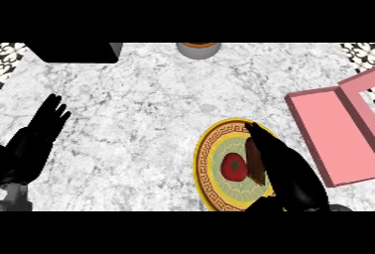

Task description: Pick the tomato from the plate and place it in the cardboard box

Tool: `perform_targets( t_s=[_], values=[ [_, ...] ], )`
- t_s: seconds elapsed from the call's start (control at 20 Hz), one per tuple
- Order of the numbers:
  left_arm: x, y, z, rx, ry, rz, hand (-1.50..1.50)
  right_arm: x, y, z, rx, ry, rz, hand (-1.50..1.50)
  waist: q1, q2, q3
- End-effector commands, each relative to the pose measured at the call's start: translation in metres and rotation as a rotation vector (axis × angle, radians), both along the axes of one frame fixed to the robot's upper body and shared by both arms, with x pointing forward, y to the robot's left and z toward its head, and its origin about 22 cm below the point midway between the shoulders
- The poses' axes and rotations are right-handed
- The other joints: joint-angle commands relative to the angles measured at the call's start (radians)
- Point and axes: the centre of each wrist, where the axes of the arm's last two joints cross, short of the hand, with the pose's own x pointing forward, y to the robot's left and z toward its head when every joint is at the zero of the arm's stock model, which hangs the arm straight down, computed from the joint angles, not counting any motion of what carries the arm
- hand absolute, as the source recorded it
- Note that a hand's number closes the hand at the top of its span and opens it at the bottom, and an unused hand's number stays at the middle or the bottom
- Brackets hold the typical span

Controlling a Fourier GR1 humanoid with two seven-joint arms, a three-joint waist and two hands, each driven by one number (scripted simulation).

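A red tomato [233,167] lies in the middle of a round plate [207,158] with a yellow patterned rim, at the lower right of the counter. My right hand [282,168] reaches over the plate's right half with straight fingers, just to the right of the tomato and alongside it. Whether it touches the tomato I cannot tell. The pink box [333,139] stands open right of the plate, its flap raised toward the edge. My left hand [36,136] rests open at the left edge, fingers up.
A black appliance [77,52] sits at the back left. A grey cup [198,49] with a brown top stands at the back middle. Marble counter [139,129] stretches between my two hands.
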Motion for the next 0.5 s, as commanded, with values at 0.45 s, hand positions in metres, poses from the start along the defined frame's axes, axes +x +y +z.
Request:
perform_targets(
  t_s=[0.45],
  values=[
    [-0.005, 0.008, 0.002, 0.006, 0.008, -0.004, 0.0, 0.021, 0.027, -0.002, -0.109, 0.039, -0.058, -1.5, -0.003, 0.0, 0.0]
  ],
)
